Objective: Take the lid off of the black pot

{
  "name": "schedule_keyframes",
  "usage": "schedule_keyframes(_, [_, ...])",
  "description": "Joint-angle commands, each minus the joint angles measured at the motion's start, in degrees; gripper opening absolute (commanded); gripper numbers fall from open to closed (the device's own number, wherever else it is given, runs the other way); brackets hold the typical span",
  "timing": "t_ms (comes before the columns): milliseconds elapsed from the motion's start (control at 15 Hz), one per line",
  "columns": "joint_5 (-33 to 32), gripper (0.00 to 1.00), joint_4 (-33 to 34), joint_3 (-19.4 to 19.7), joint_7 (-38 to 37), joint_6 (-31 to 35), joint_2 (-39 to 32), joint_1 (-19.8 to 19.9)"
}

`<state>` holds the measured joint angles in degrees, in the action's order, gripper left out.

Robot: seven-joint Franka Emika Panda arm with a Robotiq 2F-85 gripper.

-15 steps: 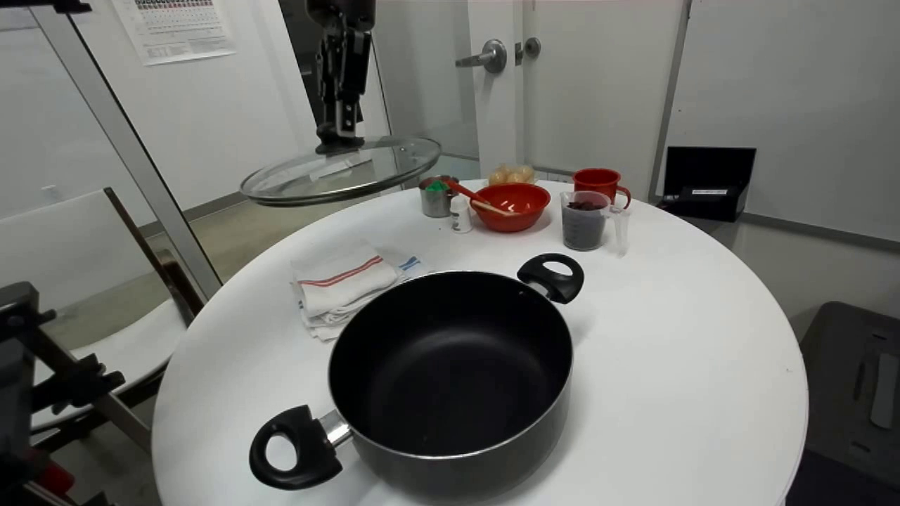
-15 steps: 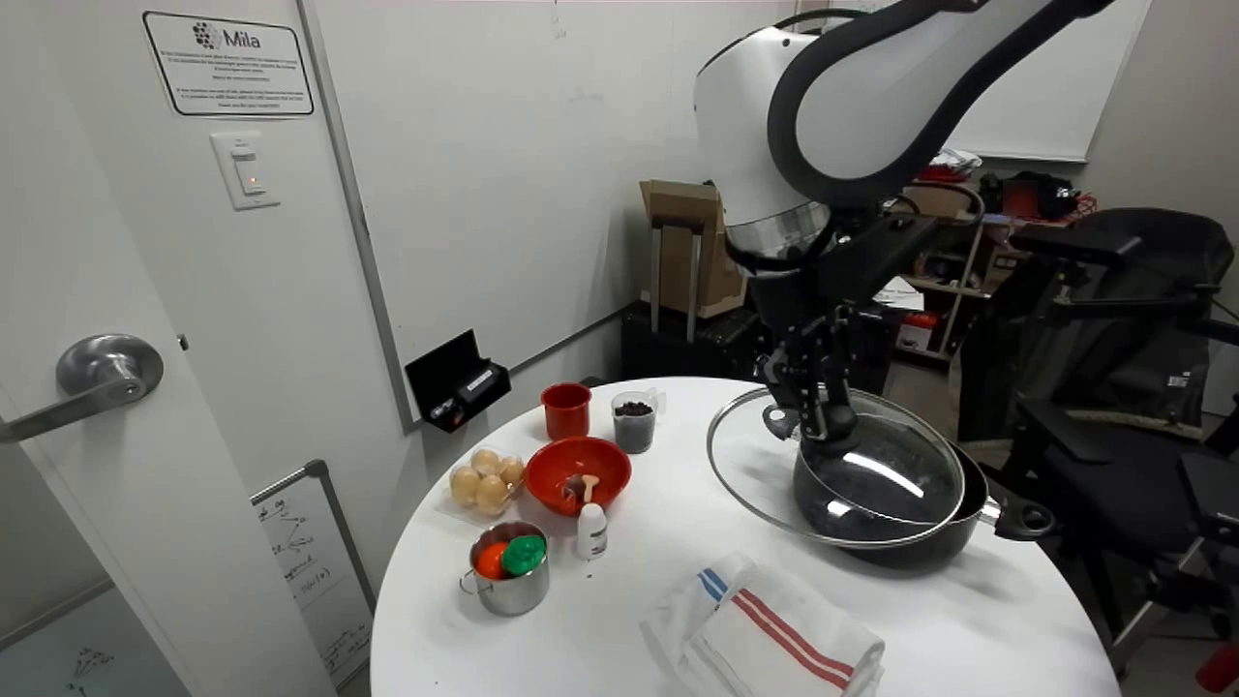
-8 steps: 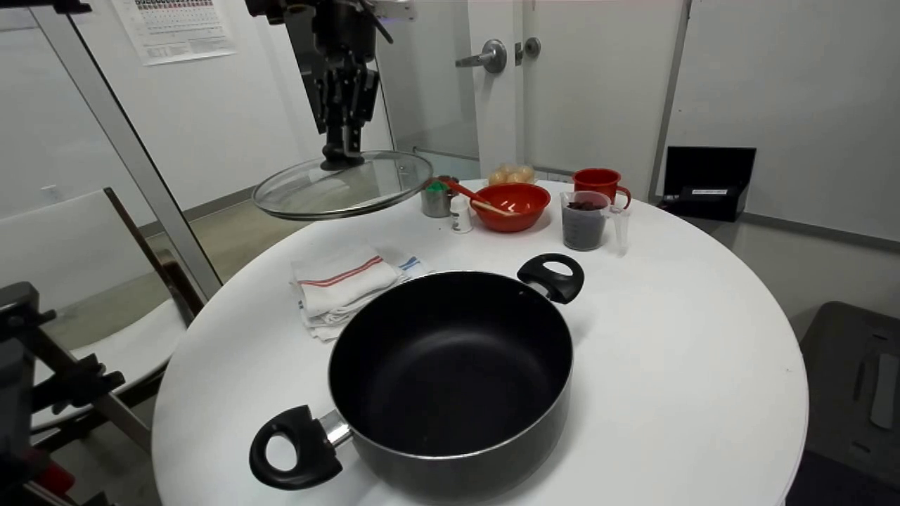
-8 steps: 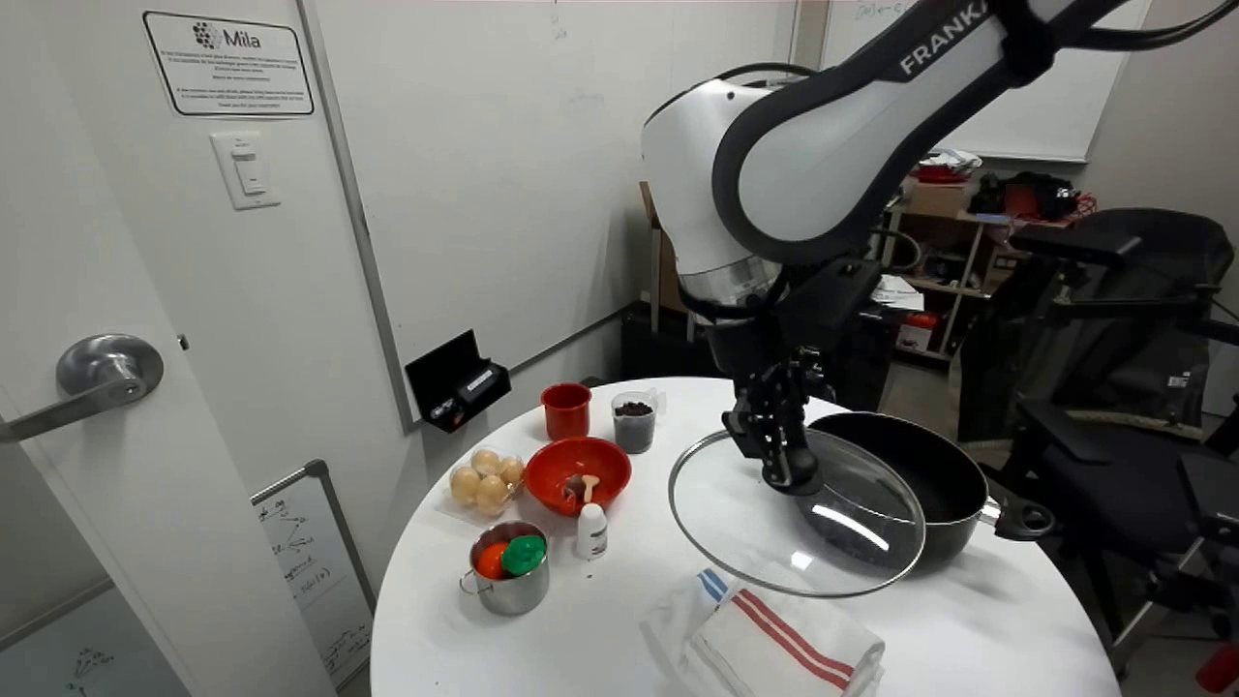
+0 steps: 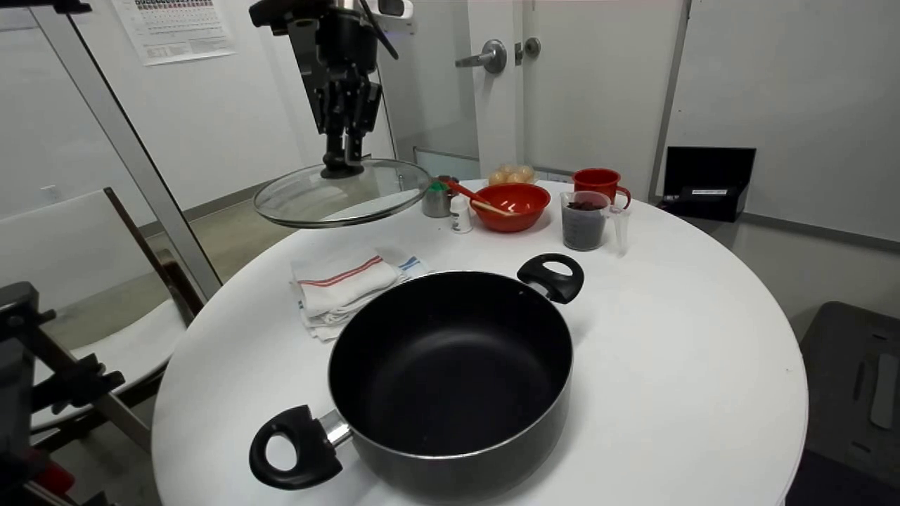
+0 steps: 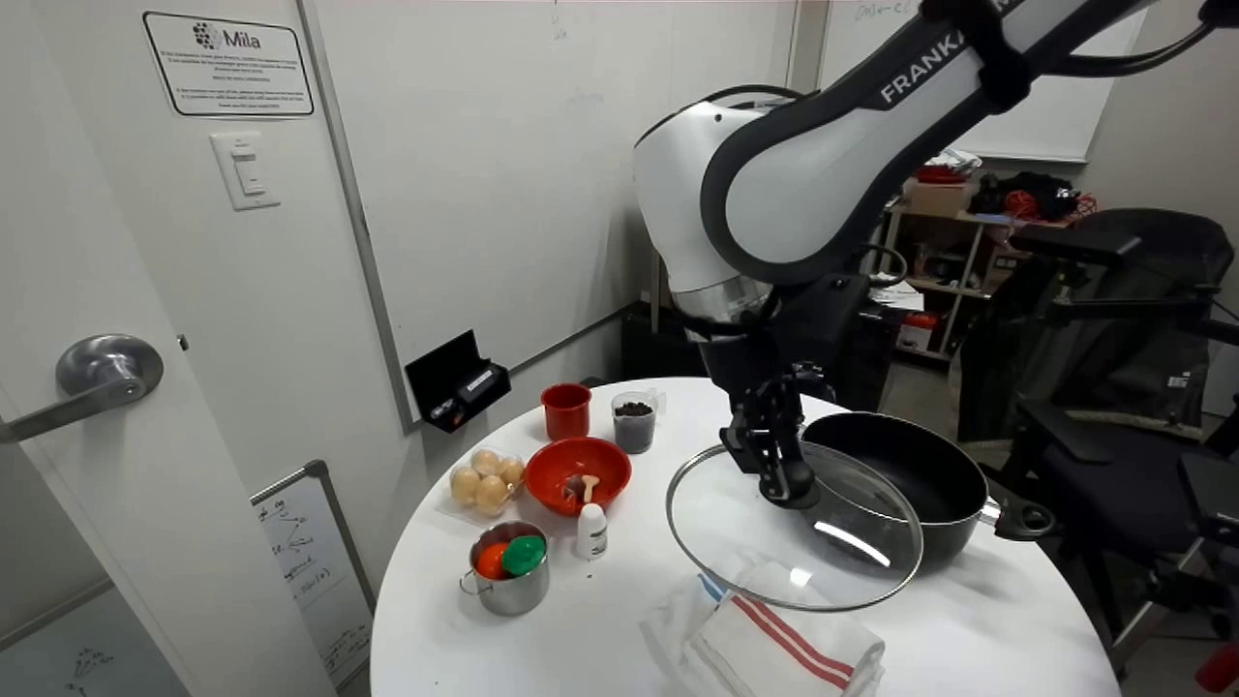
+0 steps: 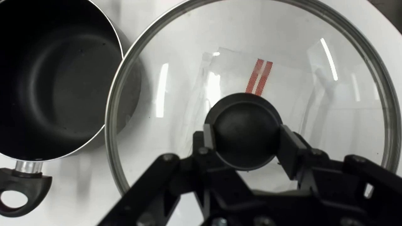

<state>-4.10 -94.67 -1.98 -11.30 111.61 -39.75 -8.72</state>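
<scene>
The clear glass lid (image 5: 342,202) with its metal rim hangs in the air above the table, beyond the pot and over the folded towel. It also shows in an exterior view (image 6: 765,557) and the wrist view (image 7: 176,131). My gripper (image 5: 343,153) is shut on the lid's black knob (image 7: 245,122), one finger on each side. The gripper also shows in an exterior view (image 6: 786,476) and the wrist view (image 7: 247,138). The black pot (image 5: 450,372) stands uncovered on the table, its inside bare. In the wrist view the pot (image 7: 69,78) is at the left, partly behind the lid's edge.
A striped folded towel (image 6: 784,644) lies on the round white table (image 5: 675,351) under the lid. A small metal pot (image 6: 513,590), white bottle (image 6: 592,534), red bowl (image 6: 578,465), eggs (image 6: 484,484), red mug (image 6: 566,411) and measuring cup (image 6: 634,431) stand together.
My gripper has carried the lid away from the pot towards the towel and lowered it. The lid's tilt has lessened. The pot has stayed in place.
</scene>
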Motion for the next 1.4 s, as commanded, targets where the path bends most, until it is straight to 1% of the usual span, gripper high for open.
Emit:
schedule_keyframes(0, [0.28,0.25,2.34,-0.35,-0.09,-0.33,-3.71,-0.96])
schedule_keyframes(400, [0.09,0.25,4.58,0.22,-1.70,0.92,-9.82,-2.42])
schedule_keyframes(867, [-0.23,0.25,6.98,2.16,-7.00,6.48,-16.00,-4.27])
schedule_keyframes(1133, [-0.17,0.25,9.05,2.81,-8.72,6.77,-19.25,-5.05])
schedule_keyframes(1333, [-0.01,0.25,10.07,2.60,-8.59,6.72,-20.01,-5.21])
